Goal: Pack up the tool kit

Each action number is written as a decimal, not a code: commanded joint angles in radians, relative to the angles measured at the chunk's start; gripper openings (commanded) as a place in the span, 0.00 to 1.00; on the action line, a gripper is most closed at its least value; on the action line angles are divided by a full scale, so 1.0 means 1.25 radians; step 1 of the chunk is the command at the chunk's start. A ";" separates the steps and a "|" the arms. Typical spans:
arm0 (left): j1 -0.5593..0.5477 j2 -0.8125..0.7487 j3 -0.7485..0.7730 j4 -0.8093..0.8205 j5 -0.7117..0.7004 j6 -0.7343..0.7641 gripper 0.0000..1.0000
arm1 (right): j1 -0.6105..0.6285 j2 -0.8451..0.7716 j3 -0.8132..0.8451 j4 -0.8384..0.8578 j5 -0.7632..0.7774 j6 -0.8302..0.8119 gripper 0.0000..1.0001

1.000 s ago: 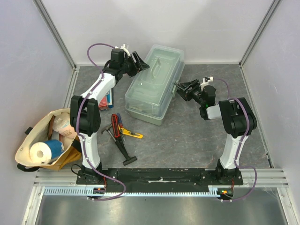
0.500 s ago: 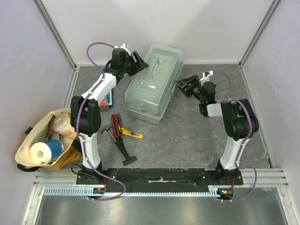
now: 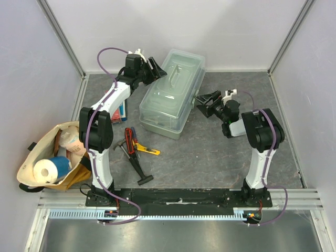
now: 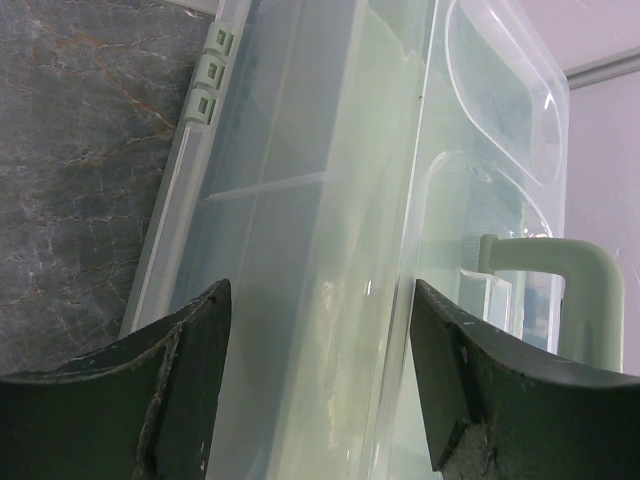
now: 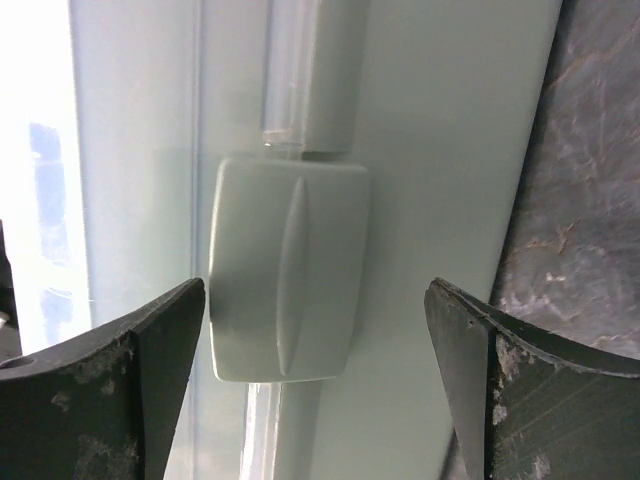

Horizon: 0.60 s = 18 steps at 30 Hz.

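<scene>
Tan cloth forms the soft bag (image 3: pixel 31 168) slumped at the far left of the grey, stone-patterned table (image 3: pixel 210 152), a white paper roll (image 3: pixel 44 169) showing in its mouth. Just to the right, a flat red-and-blue packet (image 3: pixel 122 110) lies partly under the left arm, its print too small to read.

Nearer the front, three hand tools lie close together on the table: a black hammer (image 3: pixel 135 165), a red-and-black cutter (image 3: pixel 130 137) and a slim yellow knife (image 3: pixel 149 150).

At centre stands the toolbox (image 3: pixel 170 100), a long rounded case of pale-green translucent plastic set at a slant, its clear lid down. The left gripper (image 3: pixel 160 69) holds the box's left edge between its dark, scuffed fingers (image 4: pixel 170 400). Its wrist view looks along the glossy side wall, past three small square lugs (image 4: pixel 210 75) to the smooth pale-green handle (image 4: pixel 560 275).

On the right, the right gripper (image 3: pixel 200 102) points at the box's long right side, its worn fingers spread wide. Framed between them in its wrist view is a rounded rectangular latch (image 5: pixel 285 270) with a raised centre ridge, of matte grey-green plastic.
</scene>
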 commanded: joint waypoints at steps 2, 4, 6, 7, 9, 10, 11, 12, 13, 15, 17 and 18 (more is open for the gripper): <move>-0.086 0.071 -0.054 -0.222 0.127 -0.017 0.71 | 0.061 0.089 0.006 0.397 -0.116 0.206 0.98; -0.086 0.071 -0.054 -0.220 0.129 -0.020 0.71 | 0.062 0.093 0.017 0.410 -0.114 0.212 0.98; -0.086 0.071 -0.054 -0.220 0.134 -0.021 0.71 | 0.070 0.095 0.030 0.436 -0.114 0.222 0.98; -0.088 0.073 -0.053 -0.219 0.137 -0.021 0.71 | 0.074 0.099 0.039 0.454 -0.115 0.230 0.98; -0.088 0.074 -0.054 -0.217 0.144 -0.023 0.71 | 0.081 0.103 0.057 0.477 -0.122 0.243 0.98; -0.088 0.076 -0.053 -0.215 0.149 -0.024 0.72 | 0.084 0.101 0.064 0.483 -0.126 0.247 0.98; -0.089 0.076 -0.053 -0.214 0.153 -0.028 0.72 | 0.087 0.101 0.071 0.489 -0.128 0.248 0.98; -0.088 0.076 -0.051 -0.213 0.155 -0.027 0.72 | 0.091 0.100 0.076 0.496 -0.132 0.249 0.98; -0.088 0.077 -0.051 -0.211 0.159 -0.028 0.73 | 0.095 0.101 0.079 0.497 -0.134 0.249 0.98; -0.090 0.079 -0.050 -0.207 0.164 -0.029 0.74 | 0.101 0.105 0.090 0.502 -0.145 0.250 0.98; -0.094 0.082 -0.046 -0.207 0.169 -0.031 0.74 | 0.106 0.111 0.099 0.507 -0.155 0.250 0.91; -0.096 0.084 -0.046 -0.206 0.171 -0.031 0.74 | 0.108 0.114 0.104 0.507 -0.161 0.250 0.86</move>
